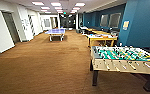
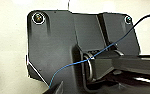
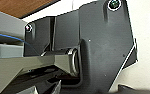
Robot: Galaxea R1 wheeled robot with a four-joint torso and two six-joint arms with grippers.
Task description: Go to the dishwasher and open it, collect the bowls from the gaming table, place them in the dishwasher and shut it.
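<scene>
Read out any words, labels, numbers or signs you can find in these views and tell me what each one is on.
No text is readable.
Pale yellow rectangular notice on the dark blue wall: too blurred to read.
Small papers on the white wall beside the doorway: too blurred to read.
Green glowing ceiling sign at the far end: unreadable.

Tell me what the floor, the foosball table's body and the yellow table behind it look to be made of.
Floor: looks like carpet, brown and matte, with no glare from the ceiling lights. Foosball table: pale side panels, probably wood or laminate, on dark legs; green playing field. Yellow table: seems painted or stained wood, though the finish is hard to tell.
</scene>
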